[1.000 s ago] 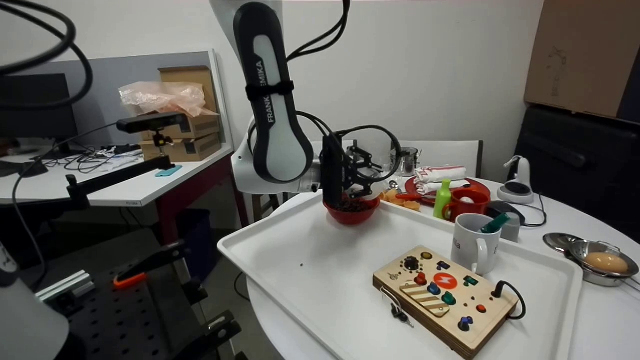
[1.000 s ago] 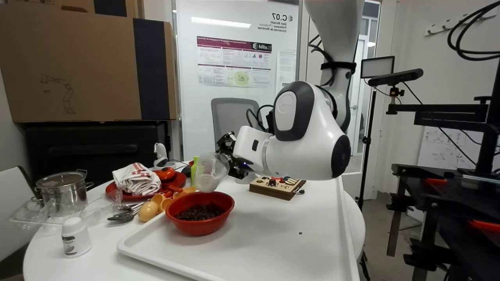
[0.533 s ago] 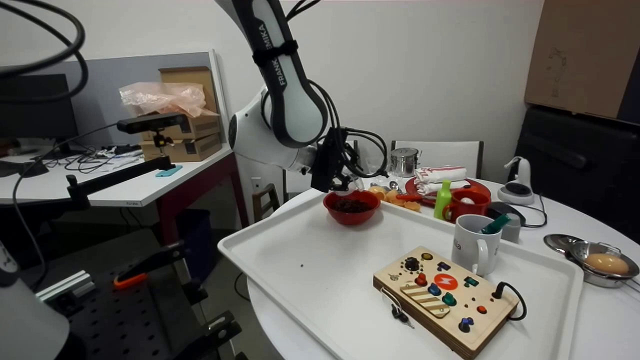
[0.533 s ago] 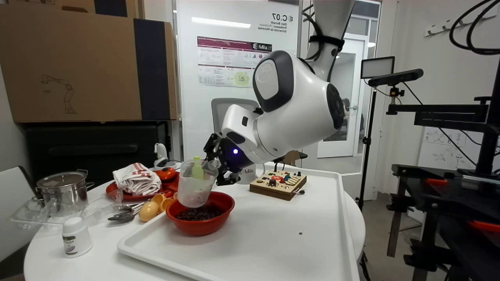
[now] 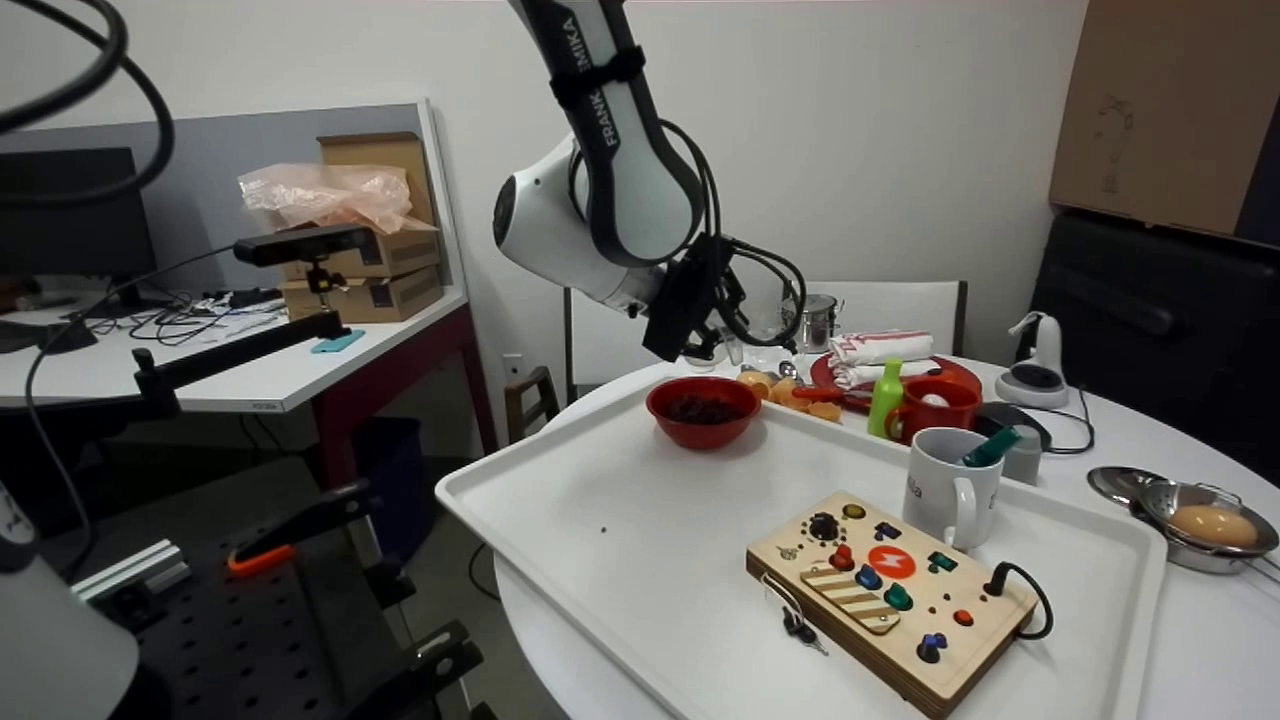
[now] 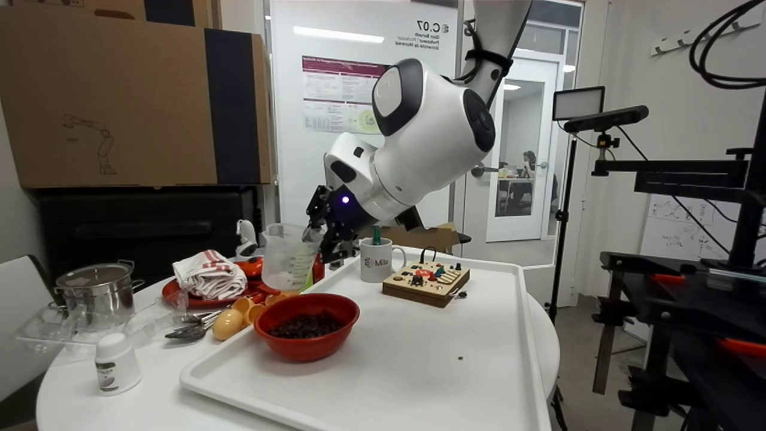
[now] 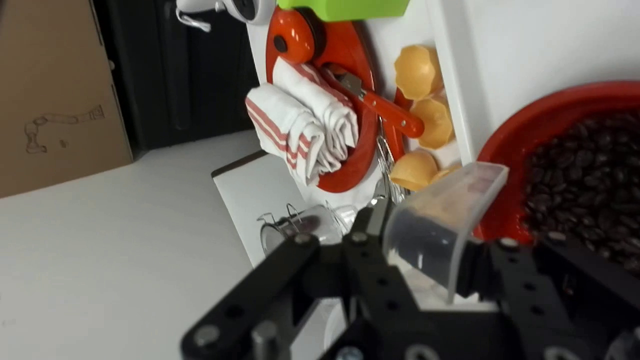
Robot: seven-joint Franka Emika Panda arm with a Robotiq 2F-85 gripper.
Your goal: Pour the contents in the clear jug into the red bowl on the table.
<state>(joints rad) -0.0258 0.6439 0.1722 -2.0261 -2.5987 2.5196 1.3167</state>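
In an exterior view, an open stretch of tray (image 6: 431, 335) runs from the bowl (image 6: 308, 348) to the right rim. At the far end the mug (image 6: 376, 263) and wooden box (image 6: 422, 291) block the way, with a lane between box and right rim. Eggshells (image 6: 228, 324), towels (image 6: 209, 278) and a pot (image 6: 99, 294) crowd the left of the counter (image 6: 161, 395). The jug (image 6: 286, 260), gripped by the pincer (image 6: 319, 230), takes up the air near the bowl's far left rim, leaving its near side open from above.
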